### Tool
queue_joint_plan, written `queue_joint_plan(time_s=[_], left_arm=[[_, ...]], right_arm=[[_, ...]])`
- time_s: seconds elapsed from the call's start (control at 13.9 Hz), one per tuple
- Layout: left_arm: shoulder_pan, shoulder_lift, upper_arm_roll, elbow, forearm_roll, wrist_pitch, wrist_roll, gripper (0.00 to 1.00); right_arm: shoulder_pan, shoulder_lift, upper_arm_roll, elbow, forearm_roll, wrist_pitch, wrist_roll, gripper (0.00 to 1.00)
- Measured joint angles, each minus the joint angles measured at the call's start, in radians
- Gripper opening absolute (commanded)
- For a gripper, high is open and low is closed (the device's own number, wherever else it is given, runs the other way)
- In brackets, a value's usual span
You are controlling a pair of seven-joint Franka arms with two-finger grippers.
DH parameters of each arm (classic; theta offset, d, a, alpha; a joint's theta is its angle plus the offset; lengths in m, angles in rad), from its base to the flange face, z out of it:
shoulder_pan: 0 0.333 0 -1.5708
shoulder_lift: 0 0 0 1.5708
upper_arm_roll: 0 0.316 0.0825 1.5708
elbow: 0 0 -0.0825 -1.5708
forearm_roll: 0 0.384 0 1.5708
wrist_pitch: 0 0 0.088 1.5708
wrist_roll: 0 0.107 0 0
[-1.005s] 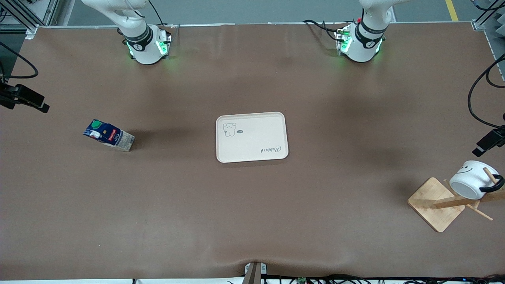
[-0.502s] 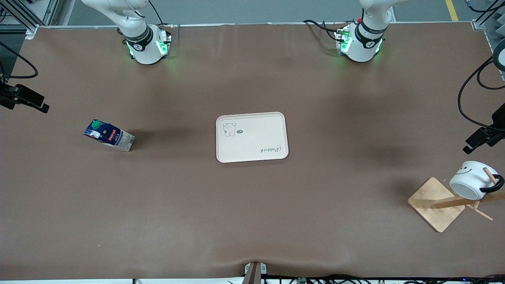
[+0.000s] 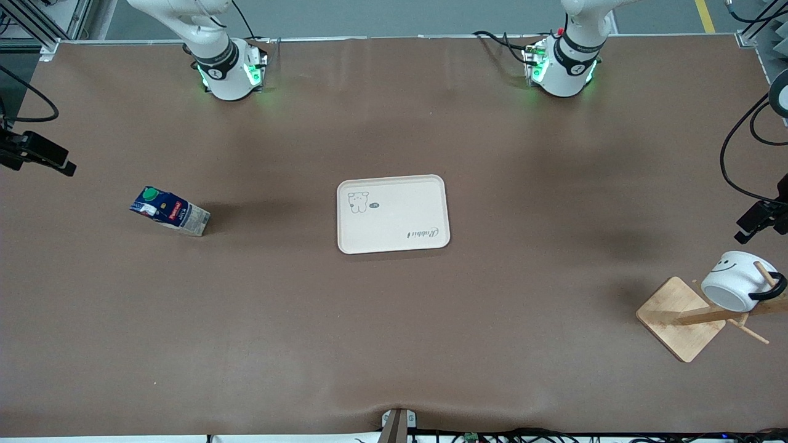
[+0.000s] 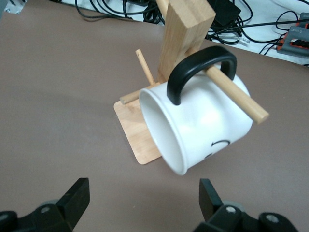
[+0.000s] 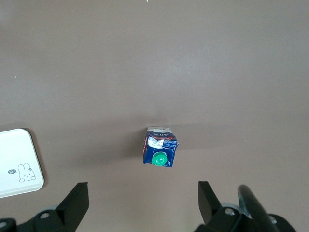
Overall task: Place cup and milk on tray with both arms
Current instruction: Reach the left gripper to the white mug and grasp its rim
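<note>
Both arms are up in the air with nothing in their grippers, and my tray (image 3: 393, 214) is bare.

From here I see the tray lying flat at the middle of the table (image 3: 394, 320). The milk (image 3: 169, 211) stands on the table toward the right arm's end, well apart from the tray, and the right gripper (image 5: 140, 205) hangs over it with its fingers spread wide and nothing between them. The cup (image 3: 737, 281) hangs by its black handle on a peg of the wooden rack (image 3: 699, 315) at the left arm's end, tilted with its mouth facing down and outward. The left gripper (image 4: 144, 202) hovers over the cup and rack, fingers released and wide apart, touching neither.
</note>
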Motion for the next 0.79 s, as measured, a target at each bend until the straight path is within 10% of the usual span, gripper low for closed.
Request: queue_joint_plan(time_s=[0.22, 0.79], left_arm=[[-0.001, 0.026, -0.029, 0.002, -0.058, 0.049, 0.019, 0.94], [-0.003, 0.051, -0.059, 0.006, -0.067, 0.099, 0.139, 0.02]], right_arm=[[0.0, 0.003, 0.0, 0.0, 0.0, 0.0, 0.0, 1.0], [0.0, 0.006, 0.0, 0.0, 0.0, 0.006, 0.0, 1.0]])
